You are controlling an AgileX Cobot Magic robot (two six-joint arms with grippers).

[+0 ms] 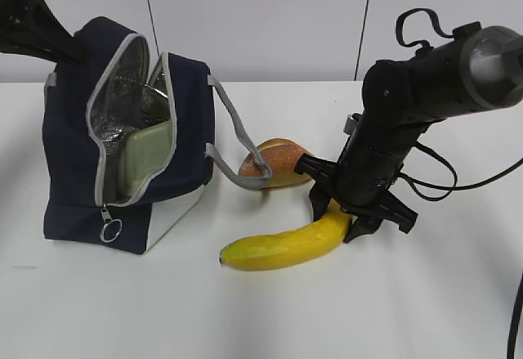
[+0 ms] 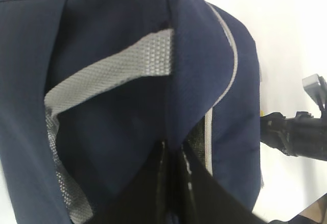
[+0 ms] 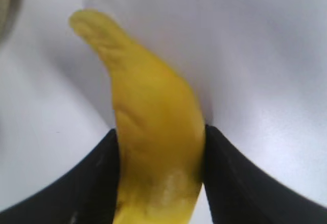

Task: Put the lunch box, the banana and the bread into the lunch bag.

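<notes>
Lunch bag [image 1: 78,142] upright at the left of the white table [image 1: 270,310], mouth unzipped and gaping toward the camera, silver lining showing, zipper ring pull [image 1: 110,230] hanging low at the front corner. Lunch box [image 1: 147,160] already inside, sage-green lid standing on edge against the lining. One grey webbing handle [image 1: 237,150] drooping off the bag's right side onto the table, its loop touching the bread [image 1: 278,163].

Bread on the table just right of the bag, behind the banana [image 1: 282,247]. Banana lying on the table in front, curved, near end pointing left, far end under the right arm.

Right gripper [image 1: 343,222] lowered onto the banana's right end, fingers [image 3: 240,183] pressed against both flanks of the fruit, pinching it; fruit seemingly on the table surface.

Left gripper [image 2: 171,188] up at the bag's top rear edge, dark fingers [image 2: 204,198] close together over a fold of navy fabric; probably nipping that fold, though the blurred close view leaves the grip uncertain.
</notes>
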